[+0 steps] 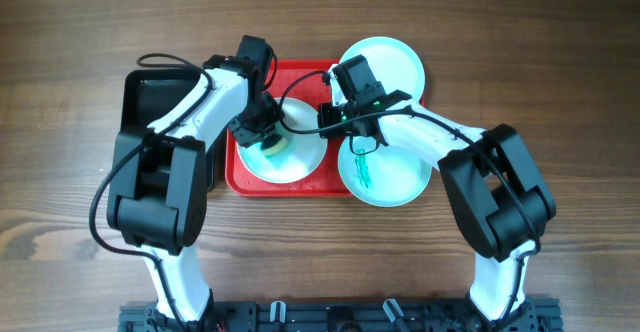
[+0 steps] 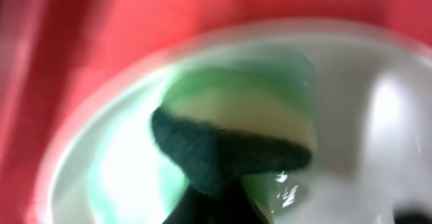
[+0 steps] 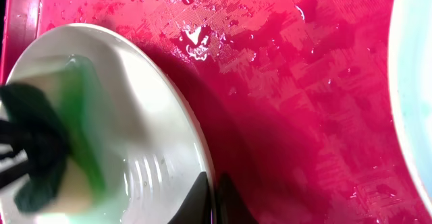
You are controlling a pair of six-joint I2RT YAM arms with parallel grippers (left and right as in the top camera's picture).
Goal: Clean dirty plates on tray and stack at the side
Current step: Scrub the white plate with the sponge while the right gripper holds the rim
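Three plates are in play, and we are on the white plate (image 1: 300, 160), which sits in the red tray (image 1: 233, 177) on its left side. Our left gripper (image 1: 262, 132) is pinched on a sponge (image 1: 271, 146) and presses it into the plate's bowl. The left wrist view shows the yellow body against the wet surface, the dark scouring layer on the finger side, and a pale green film around it. Our right gripper (image 1: 328, 124) is closed on the plate's right rim, with a finger on each side in the right wrist view.

To wipe well, we judge that the right arm should pin the rim firmly so the plate cannot skate on the wet tray. Meanwhile the left should sweep in overlapping circles out to the edge, lifting the green film rather than spreading it.

The far aqua plate (image 1: 395, 62) and the near aqua plate (image 1: 400, 177) lie at the tray's right side. The near one shows a teal smear (image 1: 362, 172), so we expect it needs wiping too.
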